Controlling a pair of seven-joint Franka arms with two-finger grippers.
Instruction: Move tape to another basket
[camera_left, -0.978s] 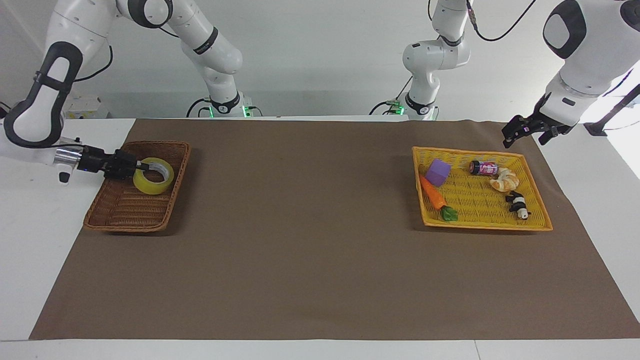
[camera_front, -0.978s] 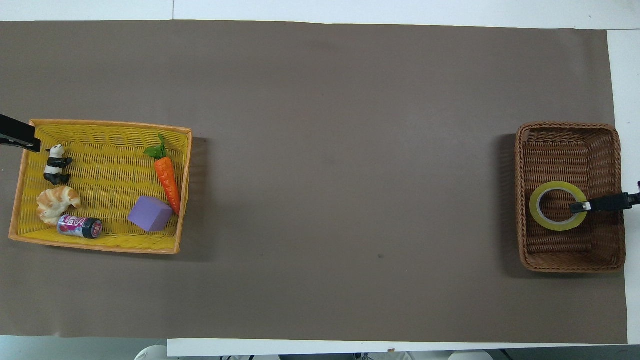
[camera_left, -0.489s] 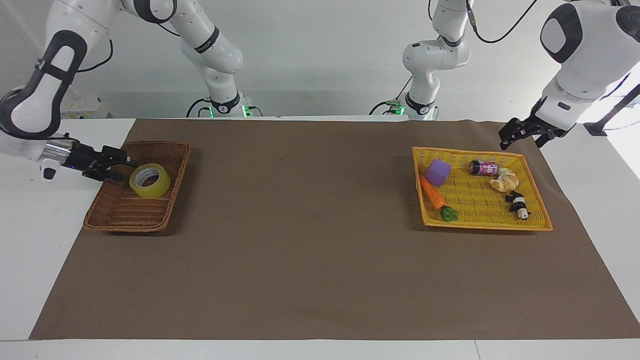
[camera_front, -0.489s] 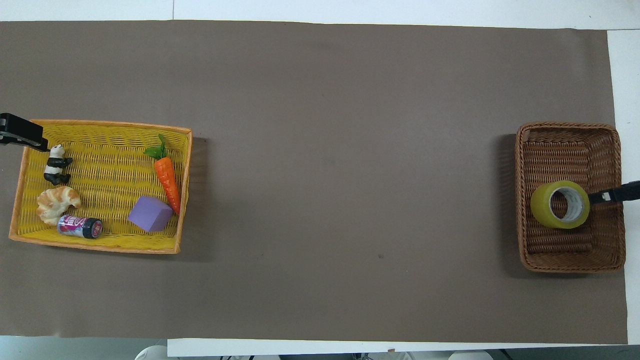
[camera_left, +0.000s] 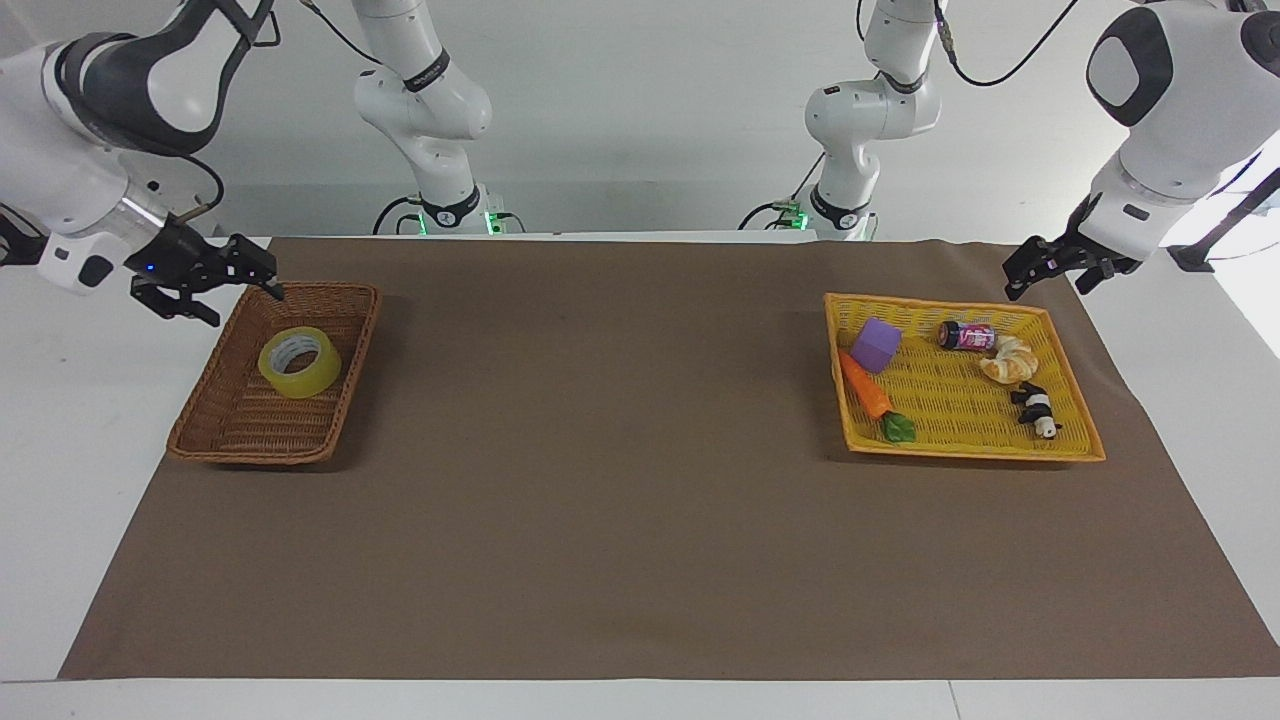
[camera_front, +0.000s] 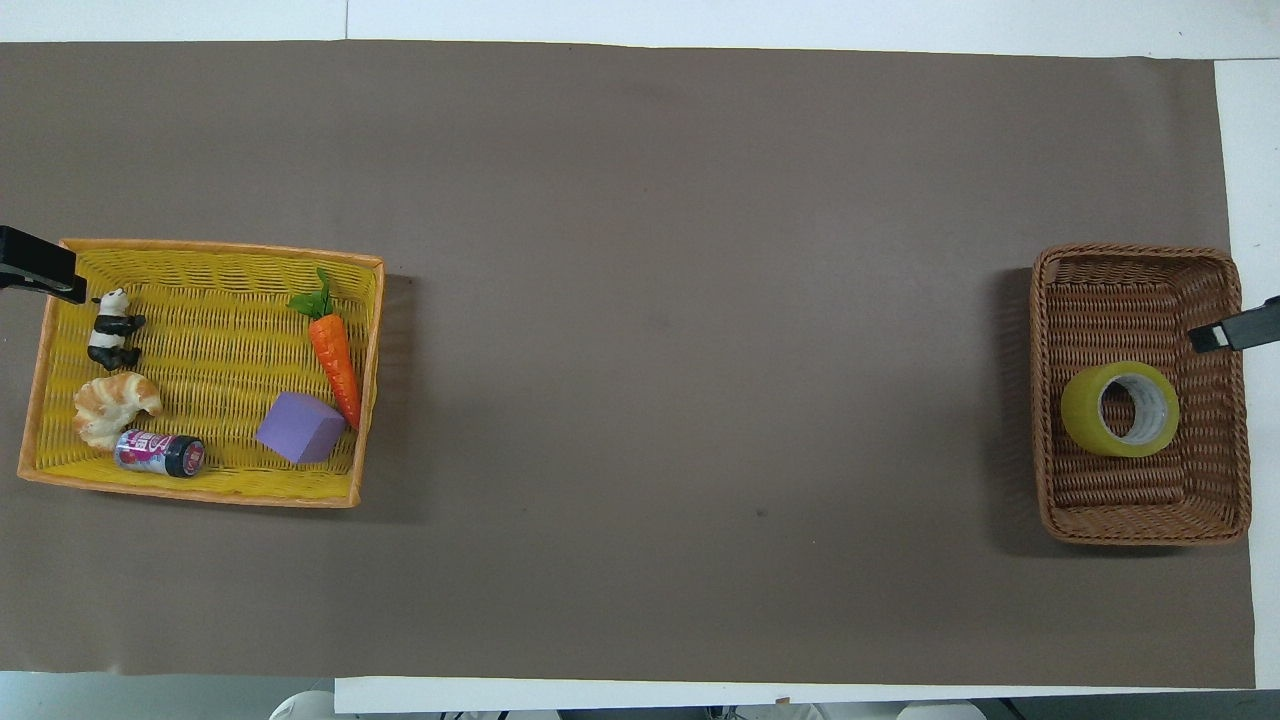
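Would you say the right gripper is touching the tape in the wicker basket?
Apart: the facing view shows the open right gripper raised above the basket rim, clear of the tape.

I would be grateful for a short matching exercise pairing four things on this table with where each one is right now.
Things:
1. tape
2. purple block
3. right gripper
4. left gripper

Places:
A. in the yellow tray, beside the carrot
B. open, in the air by the yellow tray's corner nearest the panda
C. lying in the brown basket, held by nothing
D. open, in the air by the brown basket's rim, clear of the roll

Pairs: 1-C, 2-A, 3-D, 4-B
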